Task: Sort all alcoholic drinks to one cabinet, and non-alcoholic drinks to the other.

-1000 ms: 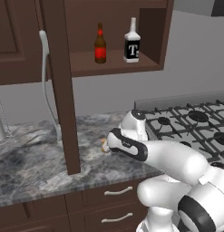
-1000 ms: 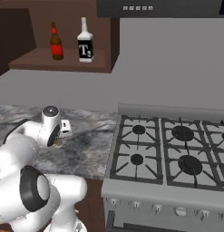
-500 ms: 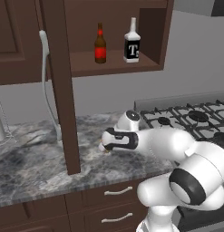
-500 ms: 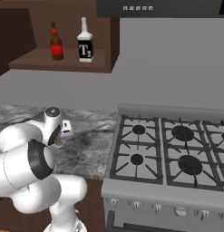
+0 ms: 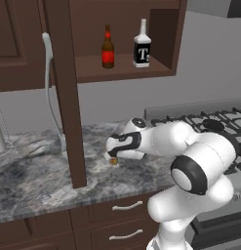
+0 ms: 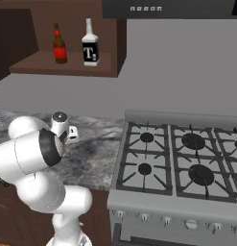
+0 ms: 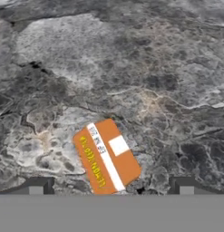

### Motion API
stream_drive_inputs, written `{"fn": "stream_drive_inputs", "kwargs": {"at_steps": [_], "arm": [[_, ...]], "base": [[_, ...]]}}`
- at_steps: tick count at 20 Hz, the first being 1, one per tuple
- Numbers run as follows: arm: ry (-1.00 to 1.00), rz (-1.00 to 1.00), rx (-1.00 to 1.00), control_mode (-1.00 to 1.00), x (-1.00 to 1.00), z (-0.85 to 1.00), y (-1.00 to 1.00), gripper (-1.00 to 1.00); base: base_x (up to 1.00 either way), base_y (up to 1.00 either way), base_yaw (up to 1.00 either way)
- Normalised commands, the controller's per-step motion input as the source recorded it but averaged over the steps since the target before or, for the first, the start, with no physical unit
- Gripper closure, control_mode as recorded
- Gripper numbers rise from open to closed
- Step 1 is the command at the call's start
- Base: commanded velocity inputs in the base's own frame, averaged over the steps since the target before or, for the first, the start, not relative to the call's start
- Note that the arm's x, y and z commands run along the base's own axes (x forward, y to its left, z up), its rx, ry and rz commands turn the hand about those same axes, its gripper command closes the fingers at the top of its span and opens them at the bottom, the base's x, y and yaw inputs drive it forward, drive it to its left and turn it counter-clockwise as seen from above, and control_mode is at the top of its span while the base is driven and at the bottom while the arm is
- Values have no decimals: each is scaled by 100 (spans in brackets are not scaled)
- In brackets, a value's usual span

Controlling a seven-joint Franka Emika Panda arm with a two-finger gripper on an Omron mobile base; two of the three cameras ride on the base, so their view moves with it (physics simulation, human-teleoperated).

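Claw (image 7: 111, 188) spread above the box (image 7: 106, 156) lying on the tabletop (image 7: 154, 68); it should centre, descend, then pinch across its width.

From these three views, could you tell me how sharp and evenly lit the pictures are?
Hand view: the orange box is soft-edged, its print unreadable. Left base view: flat light, dark marble patches on the counter beside the cabinet door. Right base view: even, no glare; the white bottle label is legible.

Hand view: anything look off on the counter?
Yes. The orange box lies flat on the marble counter, tilted askew between the open claw tips, not upright. The two bottles, brown and white, stand upright on the cabinet shelf.
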Motion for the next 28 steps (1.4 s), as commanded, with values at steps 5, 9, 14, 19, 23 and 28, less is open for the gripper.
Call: {"fn": "stream_drive_inputs", "kwargs": {"at_steps": [5,9,14,19,23,28], "arm": [[8,1,0,-100,25,-22,13,-100],[7,1,0,-100,26,-25,13,-100],[2,1,0,-100,28,-20,12,100],[2,0,0,-100,7,-8,1,100],[-2,-3,0,-100,-11,3,0,100],[-7,-12,-5,-100,-25,26,-3,100]], "base": [[0,0,0],[0,0,0],[0,0,0],[0,0,0],[0,0,0],[0,0,0]]}}
